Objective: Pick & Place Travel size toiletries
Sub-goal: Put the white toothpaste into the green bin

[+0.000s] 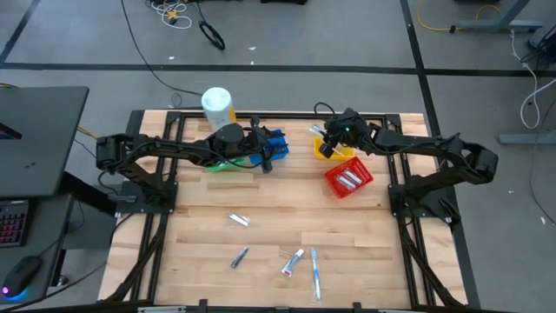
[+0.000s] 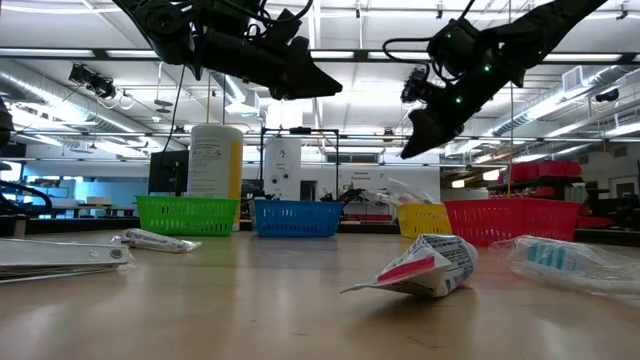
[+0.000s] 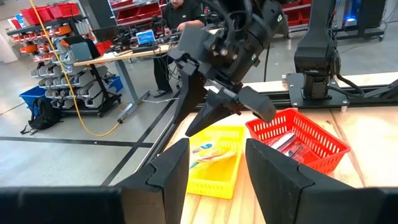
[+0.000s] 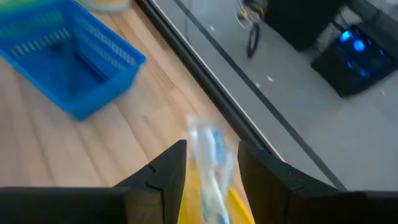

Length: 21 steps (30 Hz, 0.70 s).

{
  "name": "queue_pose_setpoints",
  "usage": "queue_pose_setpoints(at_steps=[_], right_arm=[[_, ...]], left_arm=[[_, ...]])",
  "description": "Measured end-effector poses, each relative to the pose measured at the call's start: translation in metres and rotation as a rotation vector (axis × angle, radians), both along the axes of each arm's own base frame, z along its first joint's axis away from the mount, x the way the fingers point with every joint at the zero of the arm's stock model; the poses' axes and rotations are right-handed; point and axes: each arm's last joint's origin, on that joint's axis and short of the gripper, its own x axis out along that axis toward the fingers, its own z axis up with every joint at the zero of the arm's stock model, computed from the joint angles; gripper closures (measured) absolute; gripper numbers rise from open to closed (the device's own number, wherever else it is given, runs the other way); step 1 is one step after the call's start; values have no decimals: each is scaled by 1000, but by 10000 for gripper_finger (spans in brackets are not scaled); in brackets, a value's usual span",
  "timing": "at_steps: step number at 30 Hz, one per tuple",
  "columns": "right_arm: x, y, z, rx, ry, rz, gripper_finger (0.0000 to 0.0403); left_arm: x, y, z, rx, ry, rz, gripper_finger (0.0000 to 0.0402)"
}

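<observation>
At the far edge of the table (image 1: pixel 200 222), above the yellow basket (image 1: pixel 328 149), a clear-wrapped toothbrush (image 4: pixel 208 168) shows between the fingers of the right claw (image 1: pixel 328 139); I cannot tell whether they grip it or whether it already lies in the basket beneath. That basket holds wrapped items (image 3: pixel 208 150), and the red basket (image 1: pixel 349 179) just beside it holds several silvery tubes (image 1: pixel 350 179), so part of the sorting looks done.

Still loose on the near half of the table are a small white tube (image 1: pixel 239 220), a dark slim item (image 1: pixel 239 256), a red-and-white tube (image 1: pixel 292 262) and a wrapped toothbrush (image 1: pixel 315 271), the last two lying near each other. By my count four pieces remain, so the task seems perhaps halfway through.

The left claw (image 1: pixel 266 158) hangs over the blue basket (image 1: pixel 274 143), fingers spread apart with nothing between them. The green basket (image 2: pixel 187 214) sits beside the large white-and-yellow bottle (image 1: pixel 217 106); what it and the blue basket contain is hidden by the arm.
</observation>
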Motion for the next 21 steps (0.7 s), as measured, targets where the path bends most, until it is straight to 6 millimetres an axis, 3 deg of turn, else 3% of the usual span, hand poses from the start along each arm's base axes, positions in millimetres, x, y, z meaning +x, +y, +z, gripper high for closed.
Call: queue_pose_setpoints(at_steps=[7,21], right_arm=[[6,0,8,0,-108,97,247],[9,4,7,60,-144,164,247]], left_arm=[[0,0,0,0,0,0,234],[0,0,0,0,0,0,234]])
